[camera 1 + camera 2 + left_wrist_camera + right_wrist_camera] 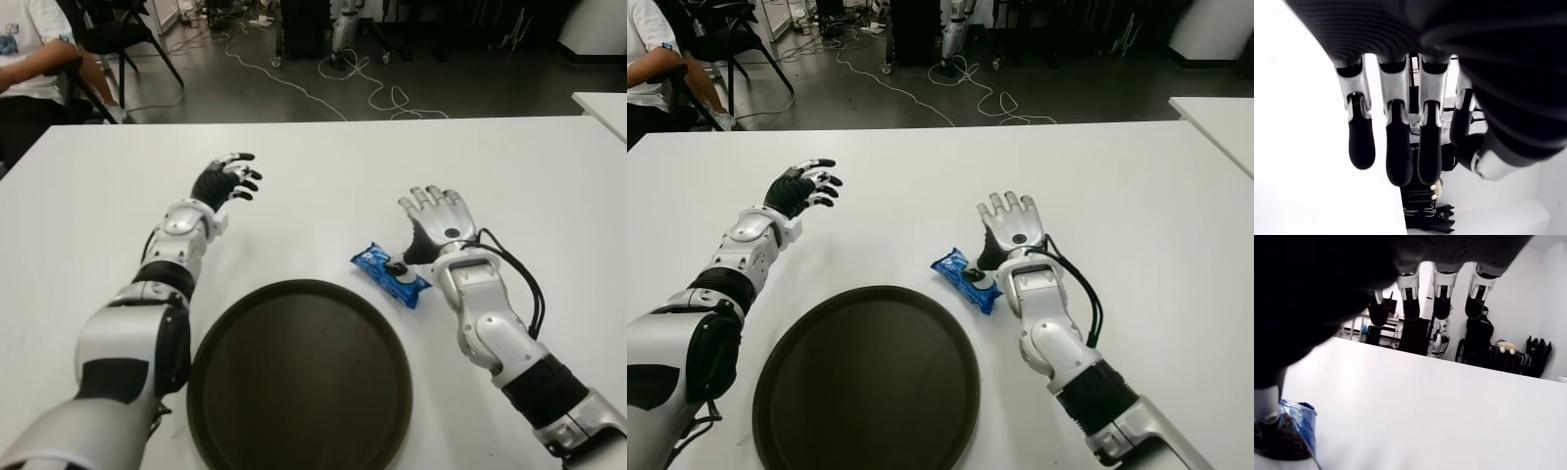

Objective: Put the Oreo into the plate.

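A blue Oreo packet [390,274] lies flat on the white table [323,176], just right of the far rim of the round dark brown plate [299,382]. My right hand [438,217] is beside the packet's right end, open, its fingers spread flat and pointing away from me. Its thumb tip touches the packet [1288,435], as the right wrist view shows; no finger wraps it. My left hand [228,180] shows over the table far to the left of the packet, open with relaxed fingers [1400,147] and holding nothing.
A person [29,59] sits on a chair beyond the table's far left corner. Cables lie on the floor behind the table's far edge. The corner of another white table [602,103] shows at the right.
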Tool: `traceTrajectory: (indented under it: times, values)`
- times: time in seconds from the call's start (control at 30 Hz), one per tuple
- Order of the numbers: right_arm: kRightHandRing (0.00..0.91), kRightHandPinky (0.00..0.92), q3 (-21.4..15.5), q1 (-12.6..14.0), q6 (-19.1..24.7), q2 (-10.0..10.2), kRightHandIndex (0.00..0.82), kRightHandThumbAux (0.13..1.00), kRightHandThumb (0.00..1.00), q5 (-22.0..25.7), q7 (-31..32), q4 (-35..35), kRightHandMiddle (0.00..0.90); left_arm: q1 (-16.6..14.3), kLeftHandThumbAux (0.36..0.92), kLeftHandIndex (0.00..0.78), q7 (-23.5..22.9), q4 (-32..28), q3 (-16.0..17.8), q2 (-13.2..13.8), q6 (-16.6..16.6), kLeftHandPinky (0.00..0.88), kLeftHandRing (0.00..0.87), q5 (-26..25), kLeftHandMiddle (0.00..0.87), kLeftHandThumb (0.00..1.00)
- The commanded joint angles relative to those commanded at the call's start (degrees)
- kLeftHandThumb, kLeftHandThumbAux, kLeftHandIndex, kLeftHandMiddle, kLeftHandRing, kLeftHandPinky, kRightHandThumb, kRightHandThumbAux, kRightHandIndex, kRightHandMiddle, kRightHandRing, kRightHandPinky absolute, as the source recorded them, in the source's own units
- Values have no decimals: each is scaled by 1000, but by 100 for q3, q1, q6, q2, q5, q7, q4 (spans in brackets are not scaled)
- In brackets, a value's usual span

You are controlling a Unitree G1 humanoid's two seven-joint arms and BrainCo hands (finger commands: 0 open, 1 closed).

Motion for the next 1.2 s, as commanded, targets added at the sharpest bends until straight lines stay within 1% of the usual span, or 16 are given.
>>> traceTrajectory:
  times: [0.2,0.27,0.43,0.63,0.7,0.97,1.2]
  values:
    - [37,51,-33,59,-26,-11,0,508,0,18,-48,-26,37,0,613,276,4,1,-8,0,-2,495,502,-9,482,133]
    - [33,48,-44,85,-39,-9,0,508,0,37,-71,-34,35,2,613,269,7,3,-12,1,-5,496,501,-8,470,134]
    - [31,42,-90,198,-43,40,0,521,0,134,-144,-9,36,11,612,260,25,3,-29,4,-19,492,495,2,464,133]
    - [41,53,-141,246,-88,64,0,534,0,179,-132,-16,40,11,609,247,45,3,-40,0,-10,484,486,-10,441,124]
    - [48,60,-156,266,-126,79,1,534,0,202,-185,24,46,10,608,245,49,4,-43,-2,-10,489,491,-14,447,123]
    - [75,88,-222,274,-262,104,14,526,0,292,-355,103,69,9,613,257,52,3,-61,-1,-21,500,505,-7,475,123]
    - [109,120,-227,216,-406,96,23,520,0,403,-620,352,101,9,610,273,60,5,-106,2,-55,495,509,31,482,111]
